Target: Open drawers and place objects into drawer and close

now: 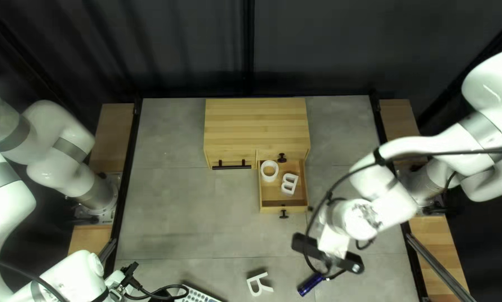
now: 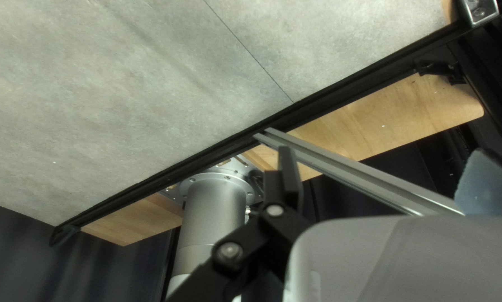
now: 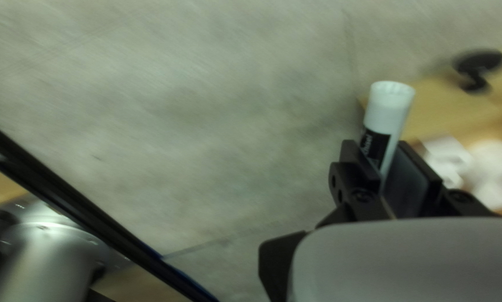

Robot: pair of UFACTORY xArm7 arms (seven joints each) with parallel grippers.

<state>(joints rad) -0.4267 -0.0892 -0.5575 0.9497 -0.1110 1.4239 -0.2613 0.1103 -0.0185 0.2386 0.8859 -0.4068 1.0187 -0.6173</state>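
Now, the right arm [image 1: 396, 207] should swing slowly to the far side and left, stop right over the open drawer, and go down gently. The wooden chest [image 1: 256, 123] stands at the far side. Its left drawer [image 1: 234, 156] looks shut. Its open drawer [image 1: 270, 210], at the right, sticks out to the near side, and there is still bare floor in it by the near wall. That looks like the best spot to let go, low down, so nothing rolls or bumps. The right claw [image 3: 382, 150] is pinched part way, with both fingers on a white tube. The left claw [image 2: 284, 162] is off at the near left, and one cannot tell how wide it is. In the open drawer sit a white ring [image 1: 269, 179], at the left, and a white B [image 1: 295, 184] beside it. A white R [image 1: 257, 277] lies on the table [image 1: 178, 207] at the near side. The white tube [image 3: 389, 106] pokes out past the right claw, so its end could knock the drawer wall
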